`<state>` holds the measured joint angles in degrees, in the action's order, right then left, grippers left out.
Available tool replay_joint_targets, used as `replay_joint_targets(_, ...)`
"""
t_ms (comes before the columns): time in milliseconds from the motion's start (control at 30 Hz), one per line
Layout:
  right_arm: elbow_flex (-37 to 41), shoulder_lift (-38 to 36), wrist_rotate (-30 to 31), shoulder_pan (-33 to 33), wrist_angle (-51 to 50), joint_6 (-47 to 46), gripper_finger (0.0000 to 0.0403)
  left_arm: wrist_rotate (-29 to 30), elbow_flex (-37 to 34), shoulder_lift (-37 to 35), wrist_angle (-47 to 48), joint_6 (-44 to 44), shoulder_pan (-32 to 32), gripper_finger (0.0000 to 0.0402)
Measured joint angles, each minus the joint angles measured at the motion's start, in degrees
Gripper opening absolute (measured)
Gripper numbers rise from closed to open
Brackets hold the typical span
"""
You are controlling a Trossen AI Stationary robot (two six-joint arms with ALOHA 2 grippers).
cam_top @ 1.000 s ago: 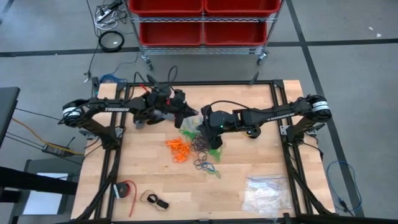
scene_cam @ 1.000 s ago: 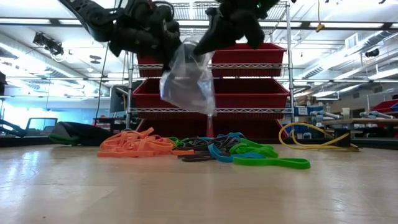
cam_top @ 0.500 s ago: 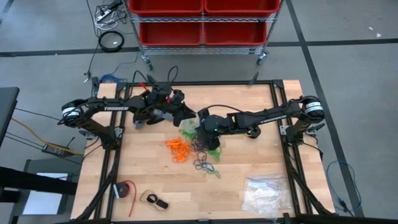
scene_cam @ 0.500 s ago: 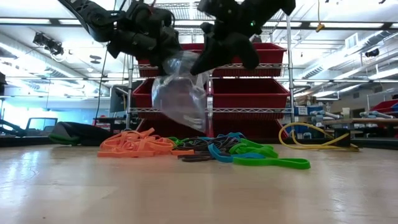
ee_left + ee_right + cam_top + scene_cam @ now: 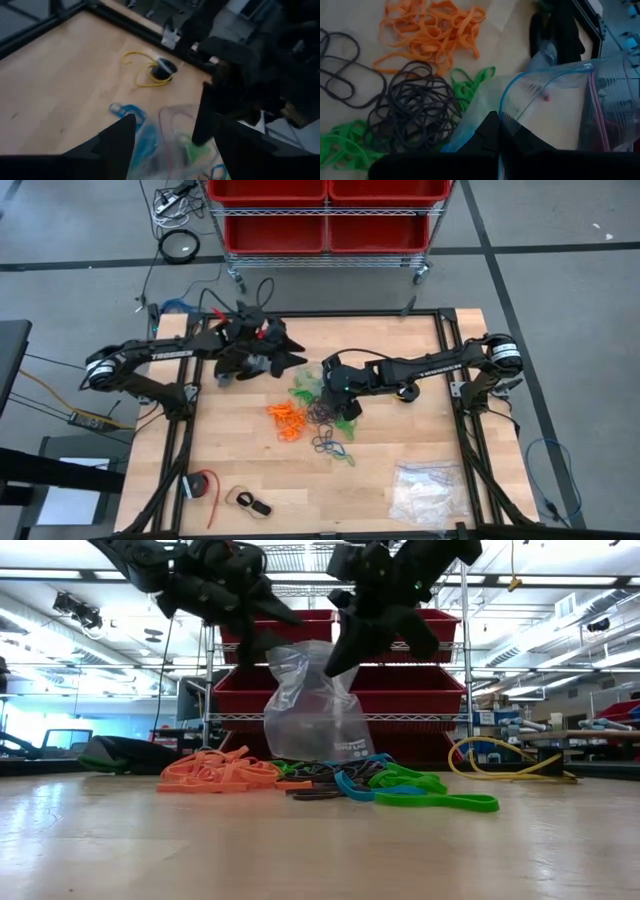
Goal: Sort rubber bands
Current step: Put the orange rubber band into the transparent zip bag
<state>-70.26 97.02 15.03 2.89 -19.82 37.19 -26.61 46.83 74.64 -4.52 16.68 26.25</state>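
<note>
A clear plastic zip bag point(image 5: 312, 705) hangs upright from my right gripper point(image 5: 338, 658), which is shut on it above the table's middle. Its lower end reaches down behind the rubber bands. These lie loose on the wood in heaps: orange point(image 5: 285, 418), green point(image 5: 300, 392), black point(image 5: 415, 102) and a few blue point(image 5: 355, 785). My left gripper point(image 5: 175, 150) stands open just left of the bag's top point(image 5: 285, 355), touching nothing, with the bag in front of its fingers. My right gripper pinches the bag's open mouth at its blue zip rim point(image 5: 504, 119) between its two shut fingers, coming slanting down from the table's right. The mouth gapes open beside the fingers. The bag hangs upright below the hold; I cannot tell whether its bottom touches the table.
Flat, empty clear bags lie near the front right corner. A yellow cable point(image 5: 500, 765) coils at the far right, small items point(image 5: 250, 503) lie at the front left. Red bins point(image 5: 325, 210) stand on a shelf beyond the far edge.
My left gripper has opened, let go of the bag and drawn back toward the table's left. The bag, held tilted between both grippers before, now hangs upright from my right gripper alone and reaches lower, down to the bands.
</note>
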Motion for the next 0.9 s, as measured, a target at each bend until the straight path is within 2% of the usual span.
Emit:
replay_joint_targets(233,0.0,-0.5,1.5,0.0,-1.2,0.5,0.0,4.5,0.0,-5.1,16.5,-4.4,0.1,0.0273)
replay_joint_targets(433,0.0,-1.5,1.9,0.0,-2.5,1.1,0.0,10.2,-1.3,-6.5,23.7,-5.6,-3.0,0.0262)
replay_joint_targets(600,0.0,-2.8,3.4,0.0,-6.2,3.9,0.0,10.3,-5.0,-6.5,22.8,-3.7,-7.5,0.0249)
replay_joint_targets(900,-2.8,-5.4,4.2,-1.0,-14.3,7.1,0.0,10.8,-14.2,-6.4,14.6,1.6,-15.8,0.0243)
